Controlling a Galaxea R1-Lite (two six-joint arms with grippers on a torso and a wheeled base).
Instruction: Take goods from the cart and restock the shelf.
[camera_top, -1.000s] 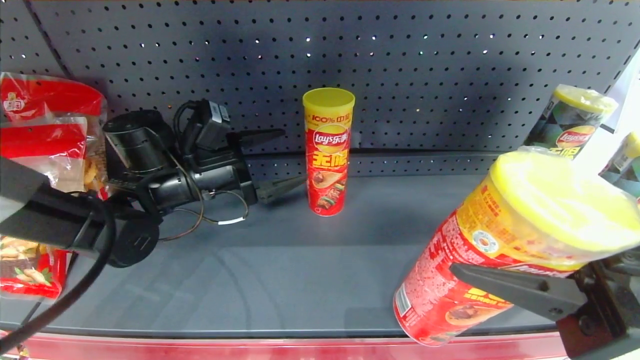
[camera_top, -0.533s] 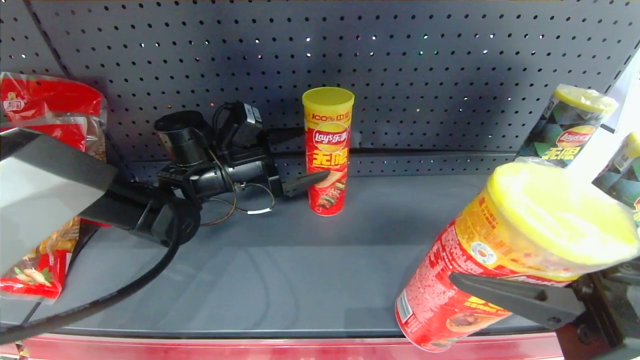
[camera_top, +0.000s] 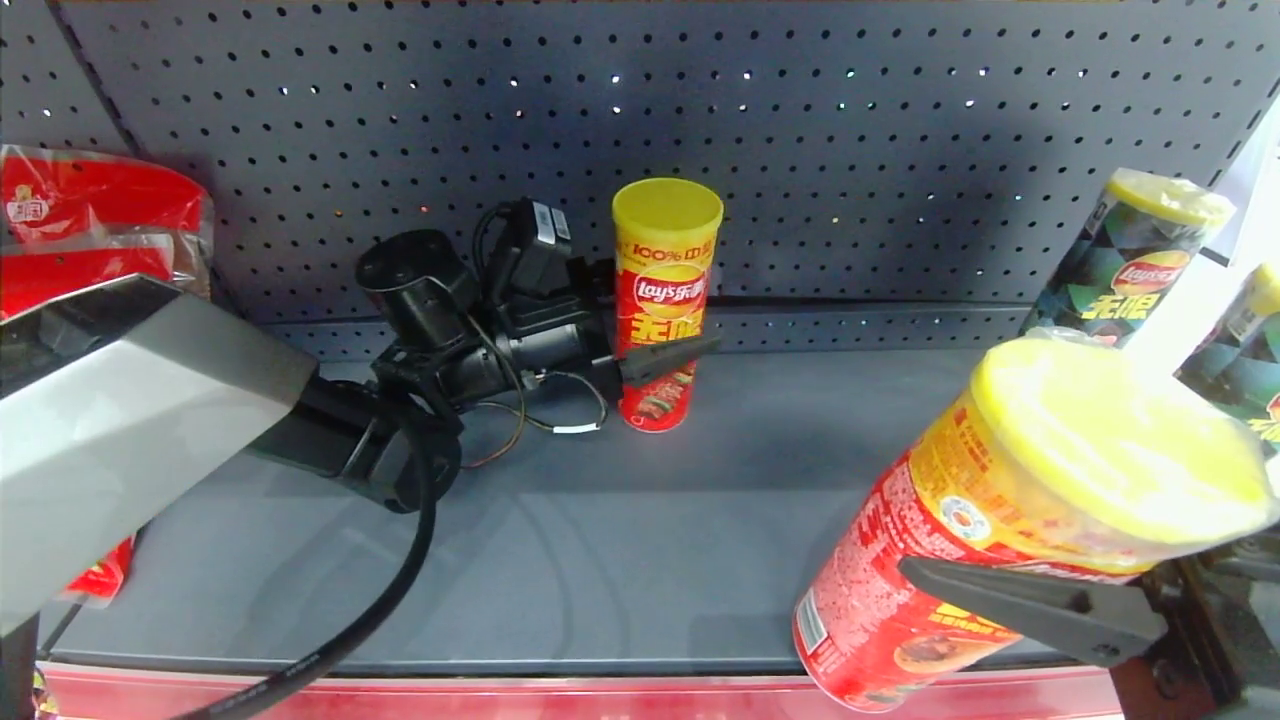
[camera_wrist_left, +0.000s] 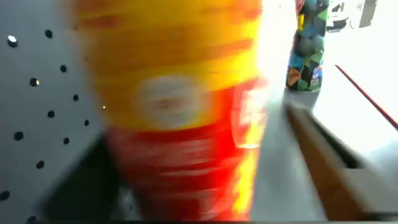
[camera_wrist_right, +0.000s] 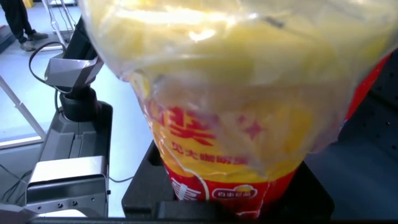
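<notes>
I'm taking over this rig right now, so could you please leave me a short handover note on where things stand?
Left gripper: open, fingers either side of the standing can at the back of the shelf.
Right gripper: shut on the held can, tilted, at the shelf's front right.
Done: standing can is on the shelf.
Left: set the held can upright on the shelf; more goods may follow.

Red snack bags (camera_top: 100, 212) sit far left, dark-patterned cans (camera_top: 1150, 250) far right.
</notes>
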